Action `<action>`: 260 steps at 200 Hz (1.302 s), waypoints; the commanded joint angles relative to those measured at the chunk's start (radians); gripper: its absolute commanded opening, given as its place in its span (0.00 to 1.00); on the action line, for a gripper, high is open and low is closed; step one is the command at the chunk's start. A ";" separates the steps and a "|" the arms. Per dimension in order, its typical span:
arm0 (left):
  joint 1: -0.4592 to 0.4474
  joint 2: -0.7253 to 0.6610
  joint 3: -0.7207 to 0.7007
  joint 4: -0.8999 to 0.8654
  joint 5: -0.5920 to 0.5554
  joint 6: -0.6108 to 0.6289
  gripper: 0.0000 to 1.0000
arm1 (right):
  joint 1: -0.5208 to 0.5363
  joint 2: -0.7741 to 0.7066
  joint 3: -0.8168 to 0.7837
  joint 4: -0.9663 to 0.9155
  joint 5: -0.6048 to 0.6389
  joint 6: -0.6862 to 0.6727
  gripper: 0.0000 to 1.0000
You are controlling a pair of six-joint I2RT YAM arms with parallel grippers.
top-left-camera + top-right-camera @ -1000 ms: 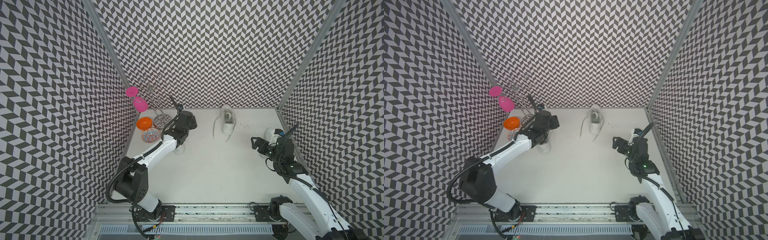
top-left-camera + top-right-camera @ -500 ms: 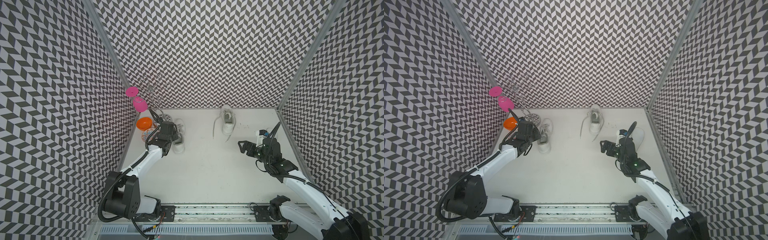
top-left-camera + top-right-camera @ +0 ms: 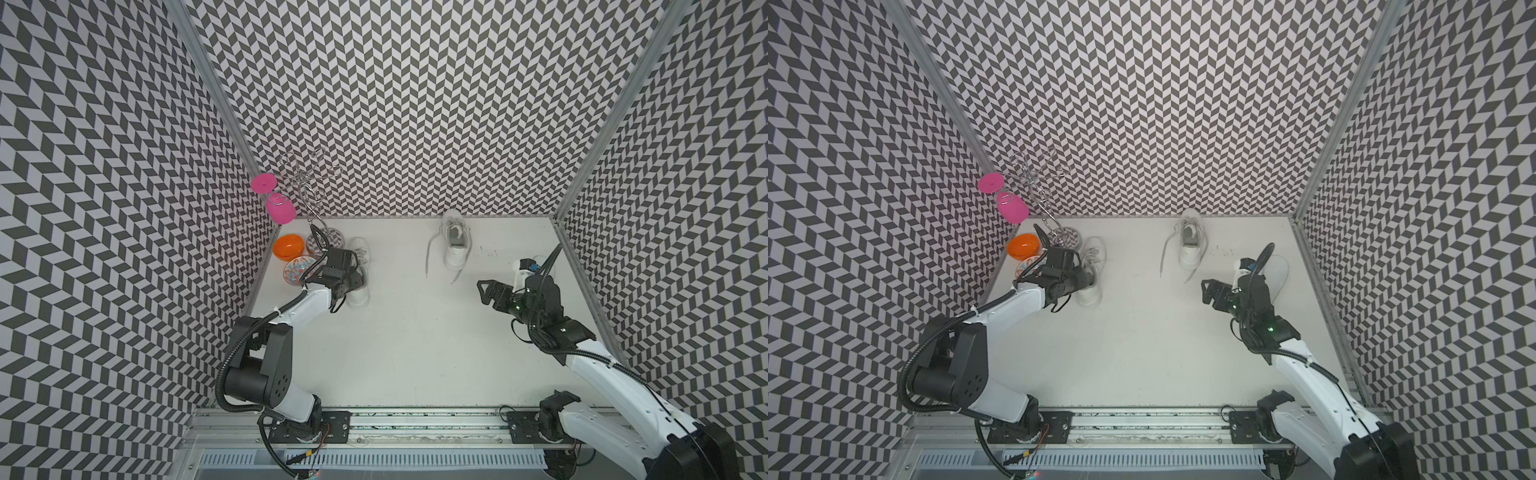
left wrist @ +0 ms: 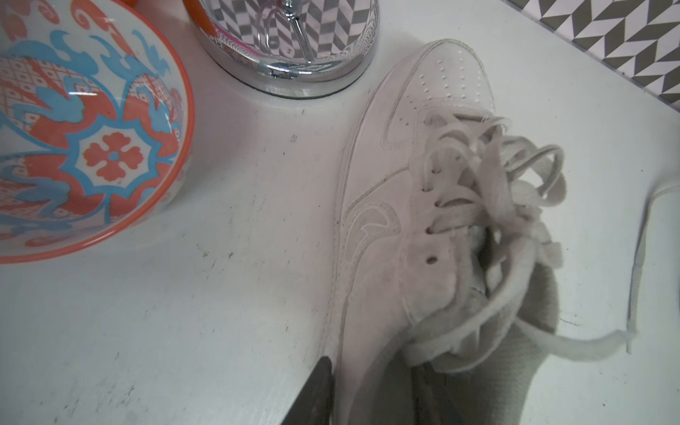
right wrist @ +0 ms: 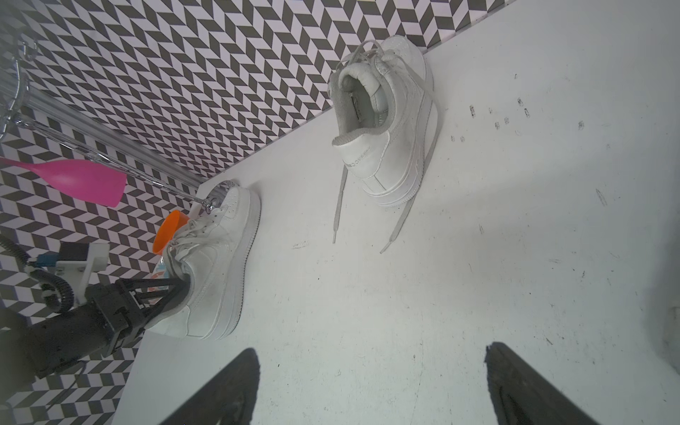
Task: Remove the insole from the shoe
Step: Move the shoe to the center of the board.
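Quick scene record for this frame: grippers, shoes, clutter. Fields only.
left gripper: at the heel end of the shoe, one finger inside, one outside its side wall; grip unclear
right gripper: open, empty, above the table
second shoe: upright by the back wall, laces loose, untouched
clutter: patterned bowl, orange bowl, pink glass hanging on the rack

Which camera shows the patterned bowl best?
Left wrist view: the patterned bowl is close and sharp, though cropped. In both top views it is small, partly covered; the right wrist view shows only a sliver behind the shoe.
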 commanded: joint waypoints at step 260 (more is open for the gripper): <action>-0.458 0.018 -0.044 0.150 0.135 0.207 0.11 | 0.259 0.101 -0.038 0.117 -0.019 -0.100 0.90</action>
